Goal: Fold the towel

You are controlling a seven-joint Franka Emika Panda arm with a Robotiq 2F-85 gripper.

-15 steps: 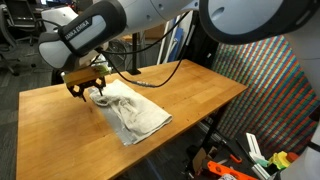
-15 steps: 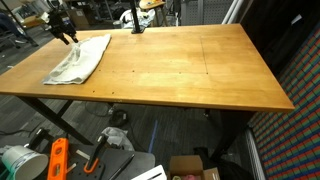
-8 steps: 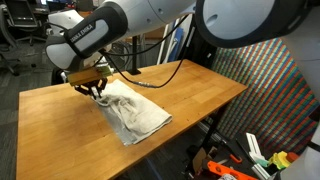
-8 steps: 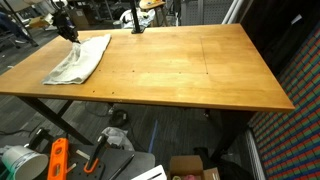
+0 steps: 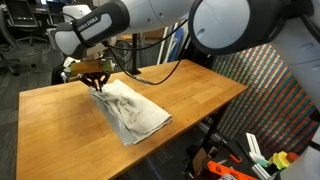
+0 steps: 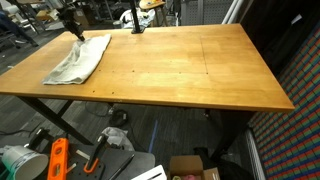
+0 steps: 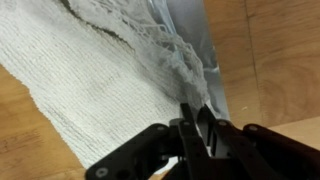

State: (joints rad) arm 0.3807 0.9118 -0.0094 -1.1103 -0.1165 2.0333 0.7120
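claw (image 7: 191, 118): we see its jaws pinched together on a bunched edge of the towel (image 7: 90, 70) | towel: we find it wrinkled, lying toward one end of the wooden counter (image 6: 190, 70), the rest spread flat

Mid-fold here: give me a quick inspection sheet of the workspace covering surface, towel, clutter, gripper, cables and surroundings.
Surface: wooden table, bare wood over most of it.
Job's things: towel lies wrinkled near one end of the table, one corner drawn up to the gripper.
Clutter: dark object at the table's far edge, too small to identify.
Grippers: gripper shut on the towel's corner, seen in the wrist view.
Cables: black cable hangs from the arm over the tabletop.
Surroundings: coloured patterned panel beside the table; orange tool on a small dark grey side table, cardboard box next to it.
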